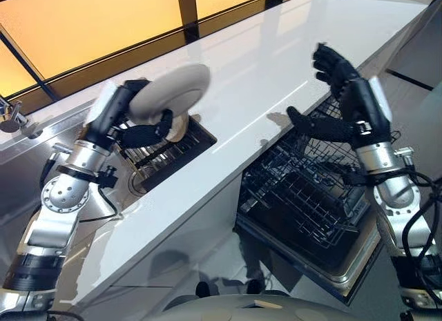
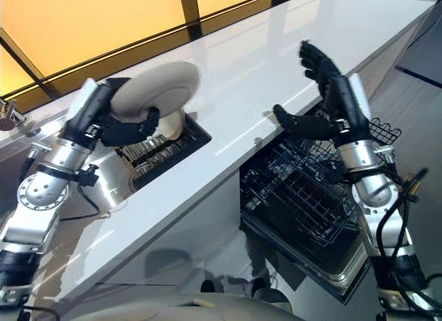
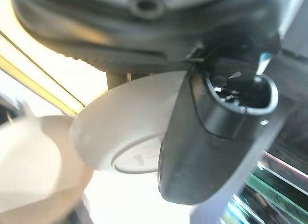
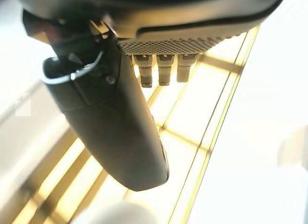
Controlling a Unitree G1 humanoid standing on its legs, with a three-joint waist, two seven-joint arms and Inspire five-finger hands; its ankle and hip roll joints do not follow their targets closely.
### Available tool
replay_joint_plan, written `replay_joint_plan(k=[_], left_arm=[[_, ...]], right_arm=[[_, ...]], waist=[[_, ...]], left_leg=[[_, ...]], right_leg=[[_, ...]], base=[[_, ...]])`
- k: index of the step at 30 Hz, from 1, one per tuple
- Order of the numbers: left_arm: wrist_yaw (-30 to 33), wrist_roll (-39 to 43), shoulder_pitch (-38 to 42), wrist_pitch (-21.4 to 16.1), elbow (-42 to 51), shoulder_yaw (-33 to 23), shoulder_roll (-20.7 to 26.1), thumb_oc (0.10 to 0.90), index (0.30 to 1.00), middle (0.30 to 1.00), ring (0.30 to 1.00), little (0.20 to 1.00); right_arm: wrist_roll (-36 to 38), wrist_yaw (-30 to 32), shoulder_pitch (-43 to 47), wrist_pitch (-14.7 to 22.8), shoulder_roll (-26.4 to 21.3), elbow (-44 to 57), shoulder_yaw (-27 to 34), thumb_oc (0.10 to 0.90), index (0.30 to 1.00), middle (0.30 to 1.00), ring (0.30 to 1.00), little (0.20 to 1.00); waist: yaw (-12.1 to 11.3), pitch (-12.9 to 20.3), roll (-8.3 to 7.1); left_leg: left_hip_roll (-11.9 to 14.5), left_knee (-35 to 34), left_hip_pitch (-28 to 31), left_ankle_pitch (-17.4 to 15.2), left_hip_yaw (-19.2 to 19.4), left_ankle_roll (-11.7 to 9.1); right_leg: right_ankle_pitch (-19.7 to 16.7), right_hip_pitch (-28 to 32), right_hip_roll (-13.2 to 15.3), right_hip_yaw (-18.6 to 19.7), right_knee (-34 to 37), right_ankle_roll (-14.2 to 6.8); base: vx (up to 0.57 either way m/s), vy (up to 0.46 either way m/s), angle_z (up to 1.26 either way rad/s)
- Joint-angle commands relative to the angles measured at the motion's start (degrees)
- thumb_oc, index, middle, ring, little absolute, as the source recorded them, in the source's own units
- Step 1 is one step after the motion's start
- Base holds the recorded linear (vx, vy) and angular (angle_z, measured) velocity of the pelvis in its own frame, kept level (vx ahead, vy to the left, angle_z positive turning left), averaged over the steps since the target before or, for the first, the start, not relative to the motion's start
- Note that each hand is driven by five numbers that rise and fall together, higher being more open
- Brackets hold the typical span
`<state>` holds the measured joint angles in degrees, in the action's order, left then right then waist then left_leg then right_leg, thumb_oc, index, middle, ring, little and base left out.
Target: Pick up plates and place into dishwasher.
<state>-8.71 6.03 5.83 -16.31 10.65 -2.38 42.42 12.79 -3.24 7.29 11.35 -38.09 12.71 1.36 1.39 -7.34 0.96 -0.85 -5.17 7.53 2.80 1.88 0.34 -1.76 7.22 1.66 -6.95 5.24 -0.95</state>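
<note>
The robot's left hand (image 1: 138, 131) grasps a pale round plate (image 1: 169, 93), thumb curled under its base and fingers behind the rim (the left wrist view shows the thumb lying across the plate's underside). The plate is held up, tilted, above a dark drying rack (image 1: 166, 152) sunk into the white countertop (image 1: 276, 65) near its front edge; another pale dish (image 1: 178, 128) stands in that rack just below the held one.

The robot's right hand (image 1: 342, 93) is released and holds nothing, fingers spread and raised, thumb out, hovering over the countertop's front edge where it meets the open dishwasher. Below it the dishwasher's black wire basket (image 1: 311, 190) is pulled out, and it looks empty.

The step in hand seems to be carrying the plate across to the dishwasher, perhaps by passing it to the waiting right hand. To do it well, keep the pinch firm while the plate is tilted, lift clear of the dish below, and travel along the front edge. Turn the plate upright on its rim before lowering it between the basket's wires.
</note>
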Motion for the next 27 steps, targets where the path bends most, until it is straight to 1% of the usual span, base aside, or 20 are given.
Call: replay_joint_plan(k=[1, 3, 4, 5, 8, 11, 16, 18, 21, 23, 24, 27], left_arm=[[-3.6, 7.8, 11.4, -5.0, 4.8, 0.8, 3.9, 0.100, 0.300, 0.300, 0.300, 0.200], [-8.8, 11.5, 13.8, -4.6, 5.5, 3.4, 4.2, 0.100, 0.300, 0.300, 0.300, 0.200], [-10.2, 12.5, 14.6, -4.1, 5.7, 4.1, 4.2, 0.100, 0.300, 0.300, 0.300, 0.200], [-10.2, 12.5, 14.7, -4.1, 5.7, 4.1, 4.3, 0.100, 0.300, 0.300, 0.300, 0.200], [-13.8, 16.2, 17.8, -1.8, 5.9, 7.4, 4.4, 0.100, 0.300, 0.300, 0.300, 0.200], [-14.7, 17.0, 19.0, -1.2, 5.6, 8.4, 4.5, 0.100, 0.300, 0.300, 0.300, 0.200], [-16.0, 18.1, 20.4, -0.9, 5.1, 9.2, 5.3, 0.100, 0.300, 0.300, 0.300, 0.200], [-16.6, 18.5, 20.6, -1.2, 4.8, 9.4, 5.7, 0.100, 0.300, 0.300, 0.300, 0.200], [-17.3, 19.3, 21.0, -1.1, 4.9, 9.6, 6.8, 0.100, 0.300, 0.300, 0.300, 0.200], [-17.8, 19.9, 21.1, -1.1, 4.9, 9.7, 7.5, 0.100, 0.300, 0.300, 0.300, 0.200], [-18.0, 19.9, 21.0, -1.0, 5.1, 9.8, 7.7, 0.100, 0.300, 0.300, 0.300, 0.200], [-17.5, 19.7, 21.2, -1.6, 4.0, 10.4, 8.4, 0.100, 0.300, 0.300, 0.300, 0.200]], right_arm=[[3.2, -0.9, 11.1, 3.0, -2.8, 4.9, 1.0, 0.800, 0.900, 0.900, 0.900, 0.900], [5.7, -3.1, 13.7, 2.0, -2.7, 4.1, -1.5, 0.800, 0.900, 0.900, 0.900, 0.900], [6.7, -4.0, 14.5, 1.4, -2.6, 4.0, -2.2, 0.800, 0.900, 0.900, 0.900, 0.900], [6.8, -4.0, 14.5, 1.4, -2.7, 3.9, -2.2, 0.800, 0.900, 0.900, 0.900, 0.900], [8.5, -6.4, 17.4, 0.7, -2.5, 3.4, -5.6, 0.800, 0.900, 0.900, 0.900, 0.900], [8.8, -8.1, 18.3, 0.4, -2.6, 3.2, -6.6, 0.800, 0.900, 0.900, 0.900, 0.900], [8.9, -13.7, 20.1, -3.5, -4.1, 3.8, -9.0, 0.800, 0.900, 0.900, 0.900, 0.900], [8.9, -17.2, 20.7, -5.3, -5.3, 4.0, -10.1, 0.800, 0.900, 0.900, 0.900, 0.900], [9.6, -20.3, 22.1, -7.1, -7.2, 4.1, -12.0, 0.800, 0.900, 0.900, 0.900, 0.900], [10.7, -22.7, 22.7, -7.7, -8.2, 4.1, -12.8, 0.800, 0.900, 0.900, 0.900, 0.900], [12.8, -24.6, 23.4, -8.3, -8.9, 4.2, -13.6, 0.800, 0.900, 0.900, 0.900, 0.900], [18.1, -25.1, 24.9, -8.2, -9.7, 3.9, -14.5, 0.800, 0.900, 0.900, 0.900, 0.900]], waist=[[-0.7, 3.0, -0.84], [-0.9, 3.2, -0.88], [-1.0, 3.2, -0.88], [-1.0, 3.2, -0.89], [-1.2, 3.5, -0.94], [-1.3, 3.6, -1.04], [-1.4, 3.9, -1.27], [-1.4, 4.0, -1.37], [-1.5, 4.1, -1.62], [-1.6, 4.1, -1.73], [-1.7, 4.2, -1.86], [-1.8, 4.3, -2.00]], left_leg=[[-3.7, 0.2, 0.9, -5.9, -0.3, 2.0], [-3.8, 0.2, 1.0, -5.9, -0.5, 1.9], [-3.8, 0.2, 0.9, -5.9, -0.6, 1.9], [-3.8, 0.2, 0.9, -5.9, -0.6, 1.9], [-3.9, 0.2, 0.9, -5.9, -1.0, 1.8], [-4.0, 0.2, 1.0, -5.8, -1.1, 1.9], [-4.1, 0.2, 0.8, -5.8, -1.2, 1.9], [-4.1, 0.2, 0.8, -5.8, -1.3, 1.8], [-4.1, 0.2, 0.7, -5.6, -1.4, 1.8], [-4.2, 0.2, 0.7, -5.5, -1.4, 1.8], [-4.2, 0.2, 0.6, -5.5, -1.4, 1.7], [-4.2, 0.2, 0.6, -5.5, -1.6, 1.6]], right_leg=[[3.6, 0.1, -2.2, -2.1, -2.9, -2.4], [3.6, 0.4, -2.2, -2.5, -2.8, -2.3], [3.6, 0.4, -2.2, -2.5, -2.8, -2.3], [3.6, 0.4, -2.2, -2.6, -2.7, -2.3], [3.6, 0.6, -2.1, -2.9, -2.6, -2.3], [3.7, 0.6, -2.1, -2.9, -2.7, -2.3], [3.7, 0.7, -2.1, -3.0, -2.5, -2.2], [3.6, 0.8, -2.1, -3.0, -2.4, -2.2], [3.5, 0.8, -2.1, -3.0, -2.2, -2.2], [3.4, 0.8, -2.1, -3.0, -2.2, -2.1], [3.3, 0.9, -2.1, -3.0, -2.0, -2.1], [3.2, 1.1, -2.1, -3.0, -1.8, -2.1]], base=[[0.01, -0.016, 0.08], [0.00, -0.009, 0.07], [0.00, -0.002, 0.04], [0.00, 0.000, 0.04], [0.00, 0.000, 0.08], [0.01, -0.001, 0.07], [0.00, 0.004, 0.04], [0.00, 0.005, 0.02], [0.00, 0.000, 0.00], [0.00, 0.000, 0.00], [0.00, 0.000, 0.00], [0.00, 0.000, 0.00]])
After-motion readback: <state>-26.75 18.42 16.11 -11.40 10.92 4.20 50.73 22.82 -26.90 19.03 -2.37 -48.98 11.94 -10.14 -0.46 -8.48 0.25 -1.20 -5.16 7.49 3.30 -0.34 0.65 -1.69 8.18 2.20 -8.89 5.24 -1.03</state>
